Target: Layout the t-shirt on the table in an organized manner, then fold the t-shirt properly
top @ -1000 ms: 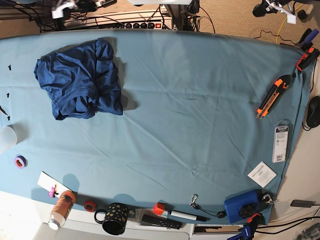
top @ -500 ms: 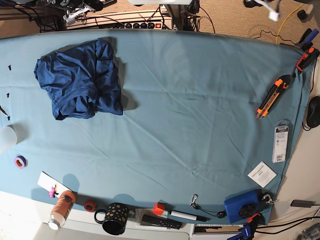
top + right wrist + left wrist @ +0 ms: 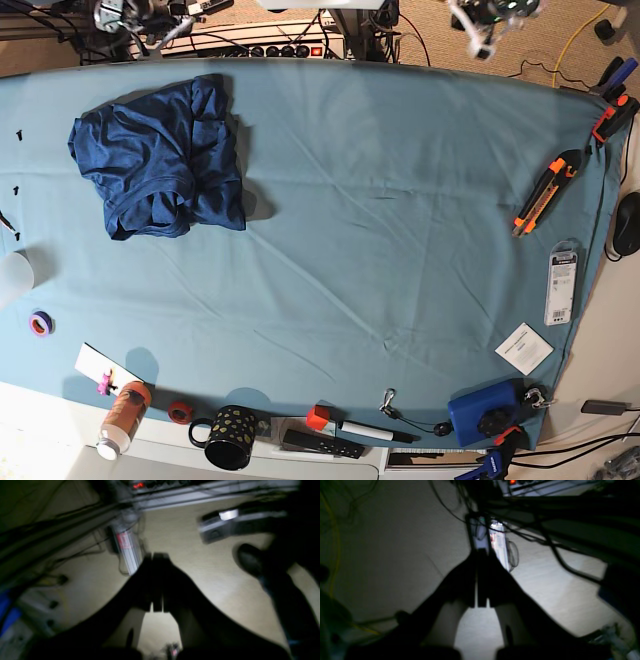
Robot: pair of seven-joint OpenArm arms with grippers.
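The t-shirt [image 3: 158, 160] lies in a bunched heap near the far left of the table [image 3: 400, 250], and nothing is holding it. A grab into that heap could catch two layers at once, so the shirt might stay twisted. The right gripper [image 3: 157, 582] and left gripper [image 3: 480, 580] are both pinched closed on nothing (they look down at floor and cables, off the table). On the right lies an orange knife [image 3: 545, 192]; a dragged sleeve could snag it.
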